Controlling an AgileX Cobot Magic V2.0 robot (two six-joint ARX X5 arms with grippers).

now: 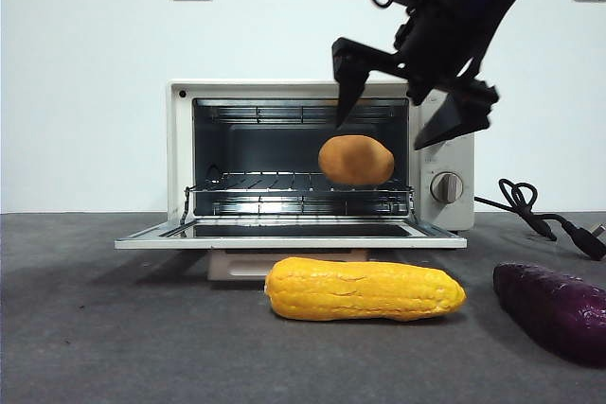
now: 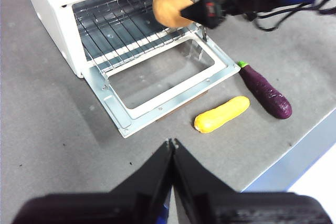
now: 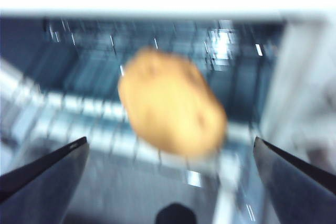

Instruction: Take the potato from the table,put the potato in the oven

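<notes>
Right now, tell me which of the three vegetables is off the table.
The potato: tan-orange and oval, it is at the oven opening below the open right gripper. The yellow corn cob and purple sweet potato lie on the table.

Right gripper (image 1: 409, 111) spread wide (empty); left gripper (image 2: 171, 148) fingers together.

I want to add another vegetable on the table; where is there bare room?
Bare table lies beside the oven, away from the corn. Crowded: in front of the open door, where corn and purple sweet potato lie.
</notes>
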